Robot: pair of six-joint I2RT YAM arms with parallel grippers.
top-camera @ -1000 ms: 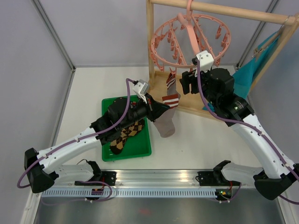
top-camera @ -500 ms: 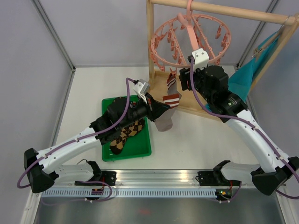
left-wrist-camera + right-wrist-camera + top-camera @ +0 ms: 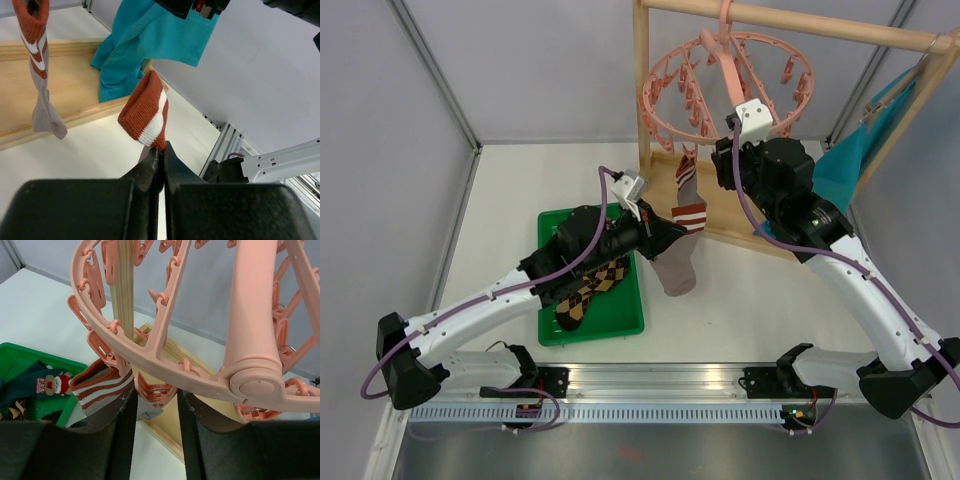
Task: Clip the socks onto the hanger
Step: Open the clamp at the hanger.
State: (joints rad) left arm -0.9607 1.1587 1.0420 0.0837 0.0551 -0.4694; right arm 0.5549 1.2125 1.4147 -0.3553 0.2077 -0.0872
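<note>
The pink hanger (image 3: 725,85) hangs from the wooden rail. One grey sock with a red-and-white cuff (image 3: 687,180) dangles from a peg at the ring's near edge. My left gripper (image 3: 658,234) is shut on a second striped sock (image 3: 678,265); its cuff (image 3: 147,112) stands up from the pinched fingertips of the gripper (image 3: 161,148). My right gripper (image 3: 723,160) is up at the ring. In the right wrist view its gripper (image 3: 156,396) has both fingers closing on the sides of a clip peg (image 3: 156,387), next to the hung cuff (image 3: 100,387).
A green tray (image 3: 620,325) on the table holds an argyle sock (image 3: 585,295) and a dark teal sock (image 3: 47,385). The wooden frame's upright (image 3: 642,90) and base board (image 3: 75,85) stand behind. A bright teal cloth (image 3: 845,165) hangs at the right.
My right gripper stayed at the hanger ring, and its jaws are closing in on a clip peg. My left gripper kept its hold on the sock and barely moved.
</note>
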